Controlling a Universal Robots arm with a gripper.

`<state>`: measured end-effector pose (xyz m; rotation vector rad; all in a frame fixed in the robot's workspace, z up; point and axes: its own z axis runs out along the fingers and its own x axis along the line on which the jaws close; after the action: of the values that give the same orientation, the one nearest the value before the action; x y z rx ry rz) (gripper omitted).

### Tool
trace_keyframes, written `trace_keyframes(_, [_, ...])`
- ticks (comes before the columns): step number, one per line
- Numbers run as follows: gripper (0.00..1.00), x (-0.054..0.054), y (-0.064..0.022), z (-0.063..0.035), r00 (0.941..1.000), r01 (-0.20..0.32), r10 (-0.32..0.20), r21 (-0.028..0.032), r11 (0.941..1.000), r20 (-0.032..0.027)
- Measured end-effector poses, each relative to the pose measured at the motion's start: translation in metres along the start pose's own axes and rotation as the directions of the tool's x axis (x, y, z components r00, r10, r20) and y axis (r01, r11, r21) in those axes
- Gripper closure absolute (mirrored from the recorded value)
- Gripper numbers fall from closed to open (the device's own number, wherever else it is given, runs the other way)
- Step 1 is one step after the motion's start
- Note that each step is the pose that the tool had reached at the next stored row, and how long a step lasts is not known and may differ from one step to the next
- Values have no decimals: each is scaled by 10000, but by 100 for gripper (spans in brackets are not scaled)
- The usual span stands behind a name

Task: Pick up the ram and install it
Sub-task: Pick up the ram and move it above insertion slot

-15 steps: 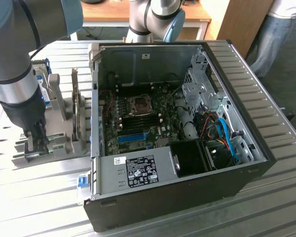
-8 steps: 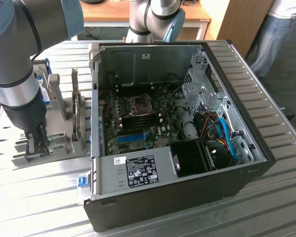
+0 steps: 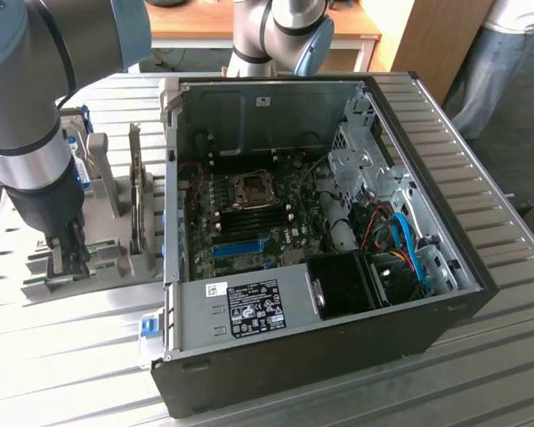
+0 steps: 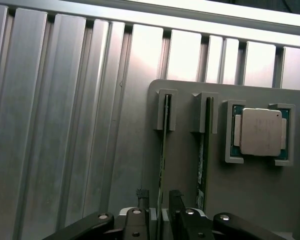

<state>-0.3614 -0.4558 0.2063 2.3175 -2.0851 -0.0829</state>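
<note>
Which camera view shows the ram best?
The wrist view: the ram stands edge-on in its holder slot, between the jaws of the open gripper. In the exterior view the gripper stands in front of it.

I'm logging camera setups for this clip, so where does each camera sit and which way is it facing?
Exterior view: off the arm, raised, angled down onto the open computer case on the slatted table; the arm and gripper show at the exterior view's left, over the grey holder.
Wrist view: on the wrist, looking down past the open fingers, which straddle the ram standing on edge in the holder.
Shared: gripper, holder, table.
</note>
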Motion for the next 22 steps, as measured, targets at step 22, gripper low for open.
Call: trace_keyframes(22, [78, 2, -5, 87, 10000, -1, 1, 1, 10000, 1])
